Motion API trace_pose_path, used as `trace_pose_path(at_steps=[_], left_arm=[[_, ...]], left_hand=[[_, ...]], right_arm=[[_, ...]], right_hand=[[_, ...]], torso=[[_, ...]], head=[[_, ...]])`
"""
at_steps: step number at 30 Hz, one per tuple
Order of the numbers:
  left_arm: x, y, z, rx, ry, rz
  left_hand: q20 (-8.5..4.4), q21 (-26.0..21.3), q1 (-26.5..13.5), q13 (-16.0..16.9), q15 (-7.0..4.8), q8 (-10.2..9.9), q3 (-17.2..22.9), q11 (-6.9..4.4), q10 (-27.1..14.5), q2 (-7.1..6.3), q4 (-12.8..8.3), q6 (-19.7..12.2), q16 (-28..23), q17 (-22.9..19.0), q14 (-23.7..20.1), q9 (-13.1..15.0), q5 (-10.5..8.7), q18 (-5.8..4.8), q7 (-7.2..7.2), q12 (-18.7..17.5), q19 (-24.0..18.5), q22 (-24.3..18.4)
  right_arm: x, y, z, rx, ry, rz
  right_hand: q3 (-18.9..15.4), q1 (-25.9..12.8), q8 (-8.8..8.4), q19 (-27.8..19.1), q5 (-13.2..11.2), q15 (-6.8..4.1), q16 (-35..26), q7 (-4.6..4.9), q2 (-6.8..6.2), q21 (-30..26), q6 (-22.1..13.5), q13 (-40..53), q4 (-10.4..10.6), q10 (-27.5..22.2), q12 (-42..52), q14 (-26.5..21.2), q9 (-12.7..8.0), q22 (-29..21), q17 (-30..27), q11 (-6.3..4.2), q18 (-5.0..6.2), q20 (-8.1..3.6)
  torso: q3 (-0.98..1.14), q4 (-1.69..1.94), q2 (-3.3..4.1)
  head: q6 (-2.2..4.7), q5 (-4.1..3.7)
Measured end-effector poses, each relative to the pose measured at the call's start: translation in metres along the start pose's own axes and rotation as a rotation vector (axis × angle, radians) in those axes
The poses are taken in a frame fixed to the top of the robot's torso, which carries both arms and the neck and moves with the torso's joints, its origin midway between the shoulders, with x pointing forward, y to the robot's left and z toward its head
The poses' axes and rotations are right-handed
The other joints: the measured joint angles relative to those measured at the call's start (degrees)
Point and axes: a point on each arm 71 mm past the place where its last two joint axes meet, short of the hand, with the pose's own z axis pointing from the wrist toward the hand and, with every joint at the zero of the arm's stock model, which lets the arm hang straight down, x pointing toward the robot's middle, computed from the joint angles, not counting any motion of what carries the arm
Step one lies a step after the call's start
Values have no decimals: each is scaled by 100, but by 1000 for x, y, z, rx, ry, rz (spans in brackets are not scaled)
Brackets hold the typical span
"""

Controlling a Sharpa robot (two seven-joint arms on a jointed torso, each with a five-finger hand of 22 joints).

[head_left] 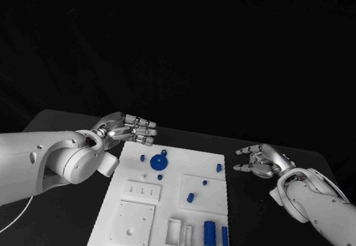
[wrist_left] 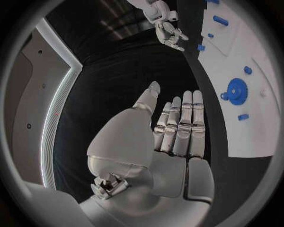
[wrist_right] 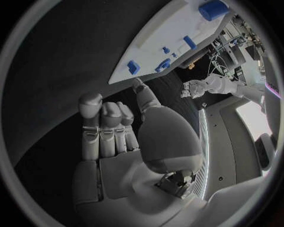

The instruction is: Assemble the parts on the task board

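A: Hovering off both far corners of the task board [head_left: 171, 223], nothing in either hand; left hand [head_left: 127, 129] sits just past the board's far left corner, fingers extended side by side, holding nothing; right hand [head_left: 263, 160] is off the far right corner, fingers loosely apart, also holding nothing.

B: Where are the parts?

A: All on the board, which lies mid-table [head_left: 68, 124]; blue gear [head_left: 160, 160] at the far end with a small blue peg [head_left: 143, 157] to its left and another small blue piece [head_left: 218, 167] near the right edge; one more blue piece [head_left: 191, 197] around the middle; large blue cylinder [head_left: 209, 233] and a thinner blue pin [head_left: 225, 236] side by side near the near right corner.

B: Contact?

A: None; both hands are clear of the board and the parts.
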Motion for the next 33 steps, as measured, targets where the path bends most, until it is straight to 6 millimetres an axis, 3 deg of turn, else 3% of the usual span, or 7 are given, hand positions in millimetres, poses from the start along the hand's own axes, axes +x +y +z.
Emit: trace_pose_path(at_steps=[8, 15, 33], left_arm=[[1, 2, 1, -3, 2, -1], [2, 3, 1, -4, 4, -2], [4, 3, 1, -4, 13, -5]], left_hand=[[0, 0, 0, 0, 0, 0, 0, 0, 0, 0, 0, 0, 0, 0, 0, 0, 0, 0, 0, 0, 0, 0], [0, 0, 0, 0, 0, 0, 0, 0, 0, 0, 0, 0, 0, 0, 0, 0, 0, 0, 0, 0, 0, 0], [0, 0, 0, 0, 0, 0, 0, 0, 0, 0, 0, -3, 0, 0, 0, 0, 0, 0, 3, 0, 0, 0]], right_arm=[[21, -2, 4, 17, 52, 43], [31, 0, 7, 16, 83, 63], [44, 4, 12, 15, 119, 83]], right_hand=[[396, 31, 0, 20, 0, -41, 0, -62, -20, -96, 46, -5, -205, -40, 0, -14, 0, 0, 22, -41, 5, -62], [418, -10, 0, 21, -133, -48, 0, -79, 21, -96, 226, 1, -196, -16, 0, -8, 1, -1, 30, -62, 5, -62], [594, -145, 0, 20, -310, -48, 0, -79, 201, -96, 292, 33, -198, -17, 23, -8, 1, -2, 70, -63, 6, -62]], torso=[[14, 46, 8], [14, 85, 22], [1, 99, 22]], head=[[-50, -34], [-82, -70], [-143, -31]])
